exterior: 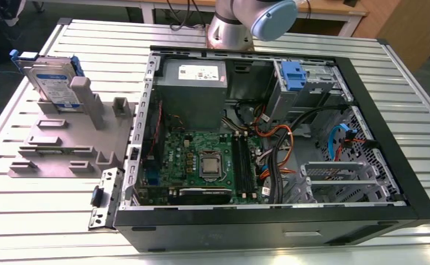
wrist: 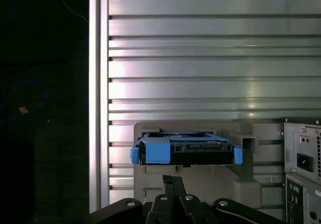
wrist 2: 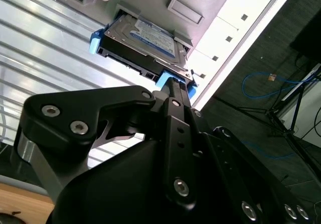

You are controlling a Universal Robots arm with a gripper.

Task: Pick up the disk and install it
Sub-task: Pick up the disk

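The disk (exterior: 53, 83) is a silver drive with a white-and-blue label and blue rails. It stands on edge in a grey holder (exterior: 60, 143) on the exterior view's left, beside the open computer case (exterior: 274, 221). In both wrist views the disk (wrist 2: 143, 43) (wrist: 185, 151) sits in the holder just ahead of my gripper (wrist: 173, 181) (wrist 2: 173, 83). The black fingers lie together with nothing between them. They point at the disk's blue rail and are a short way off it, not touching.
Inside the case are a grey power-supply box (exterior: 193, 83), a motherboard (exterior: 208, 160), orange and black cables (exterior: 274, 143) and a drive bay with a blue caddy clip (exterior: 292, 74). The arm's base (exterior: 248, 22) stands behind the case. The ribbed metal table (exterior: 38, 210) ends just beyond the holder.
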